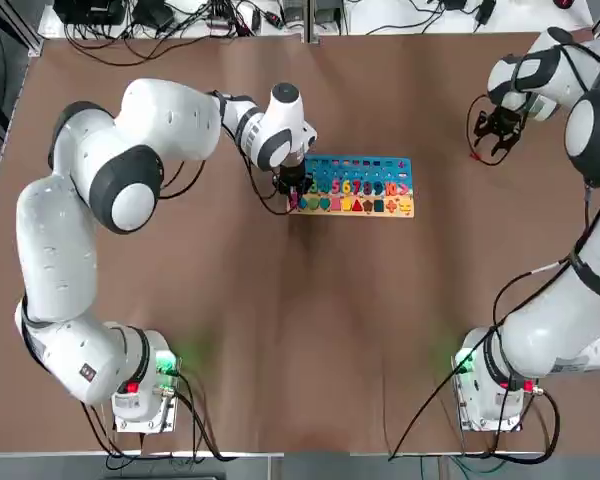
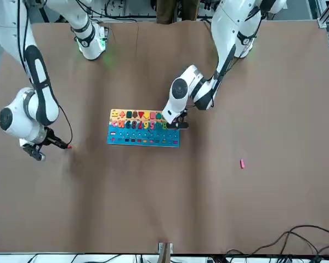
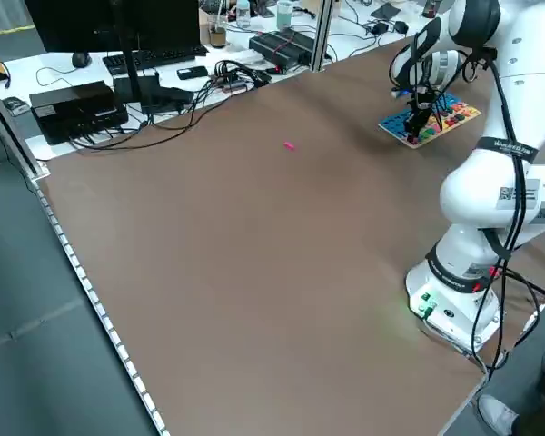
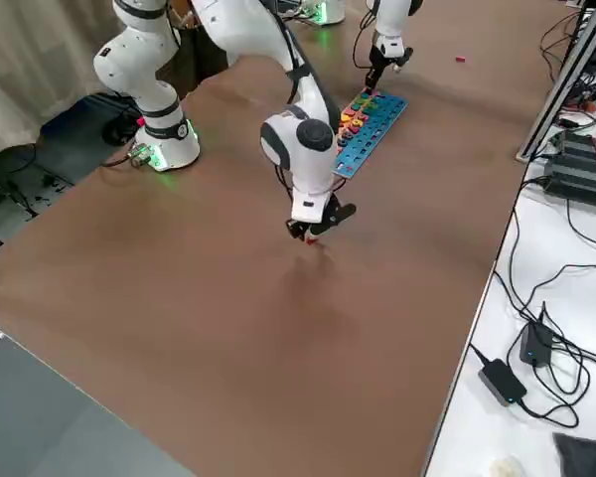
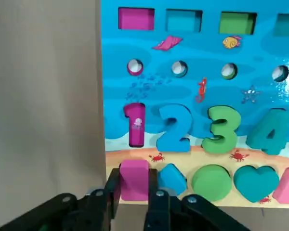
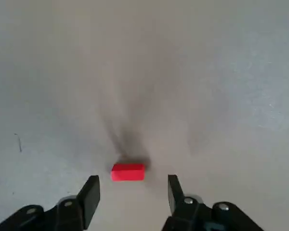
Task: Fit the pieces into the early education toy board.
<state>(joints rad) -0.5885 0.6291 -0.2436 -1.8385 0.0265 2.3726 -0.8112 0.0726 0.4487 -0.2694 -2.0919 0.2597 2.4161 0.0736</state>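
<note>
Two fingers of left claw (image 5: 135, 192) grip pink piece (image 5: 134, 180).

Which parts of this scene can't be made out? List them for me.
- Board's far end: cut off by the left wrist view's edge.
- Seat under the pink block: hidden by the block, left wrist view.
- Numbers nearest the left pincer: blocked by it, top view.
- Red block's underside: faces the table, right wrist view.

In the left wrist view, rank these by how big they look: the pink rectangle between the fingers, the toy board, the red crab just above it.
Largest to smallest, as they look there:
1. Toy board
2. Pink rectangle
3. Red crab
</note>
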